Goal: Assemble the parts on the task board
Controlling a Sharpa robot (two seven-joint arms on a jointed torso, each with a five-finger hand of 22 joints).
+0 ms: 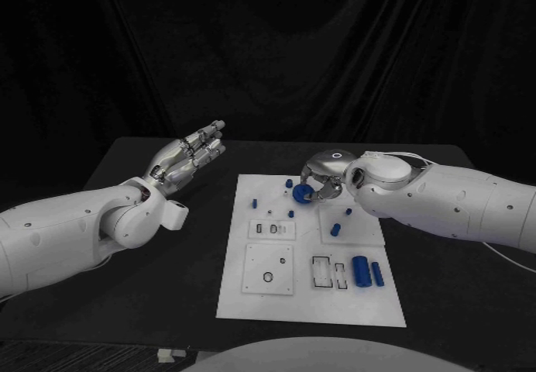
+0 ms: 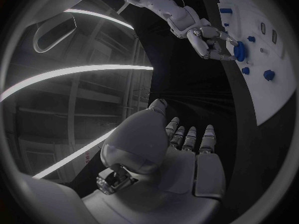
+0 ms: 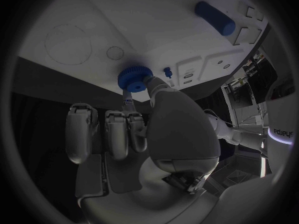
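Black table lies bare round board.

The flat rectangular task board is lying in the middle of the table, and the right hand is holding a round toothed gear part over its far edge. Two cylinder parts are lying side by side near the board's right edge, closer to the robot, while the left hand is hovering over the table to the board's left, well apart from it.
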